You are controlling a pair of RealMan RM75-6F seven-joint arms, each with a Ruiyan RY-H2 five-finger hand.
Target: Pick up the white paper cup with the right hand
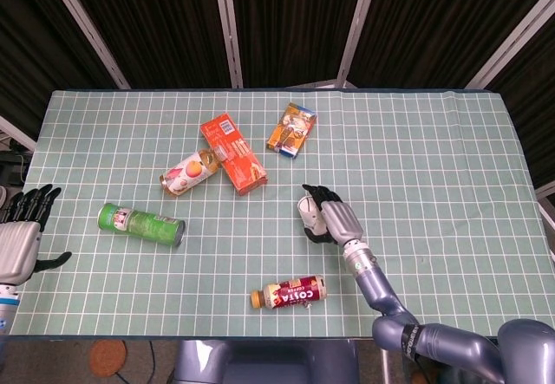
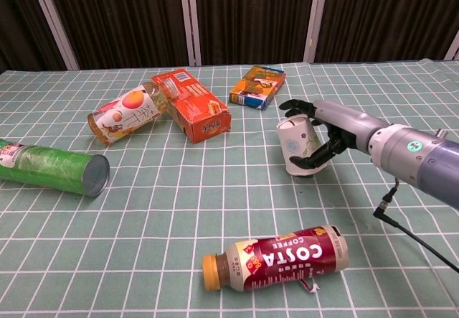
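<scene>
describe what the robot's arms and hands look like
The right hand has a silver-grey metal back and black fingers. Its arm is glossy blue-grey with a small green round mark, and a thin black cable hangs off it. The left hand matches.

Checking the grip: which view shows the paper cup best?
The chest view: the paper cup shows side-on, the right hand curled round it. The head view shows only a white sliver beside the hand.

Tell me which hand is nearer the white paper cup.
Right. The right hand is cupped around the white paper cup; the left hand sits at the table's far left edge.
</scene>
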